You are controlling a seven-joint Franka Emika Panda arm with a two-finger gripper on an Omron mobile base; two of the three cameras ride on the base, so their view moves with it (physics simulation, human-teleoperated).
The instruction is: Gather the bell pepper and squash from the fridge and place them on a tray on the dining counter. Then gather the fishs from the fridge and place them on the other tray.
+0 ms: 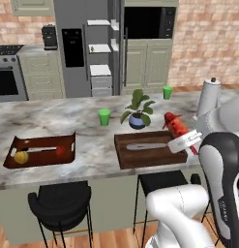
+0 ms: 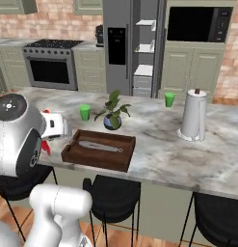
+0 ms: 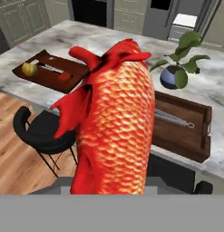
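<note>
two trays, one fish to set down

one red fish is clamped in the hand, which hangs over the near right edge of the bench, just beside the right tray. in the hand view the fish stands up tall and close, its tail toward the room. the step in hand looks like carrying the fish to its tray.

going left to right along the bench: the left tray holds one yellow squash and one red pepper, with a slim pale thing between them that i cannot name. then one green cup, one potted plant, and the right tray with one pair of grey tongs lying flat in it. a second green cup stands at the far edge, and one white paper towel roll on a holder stands further right.

behind, the fridge stands with a door open.

next, i judge, the hand should shift left over the right tray, come down beside the grey tongs and not on them, then let go.
</note>
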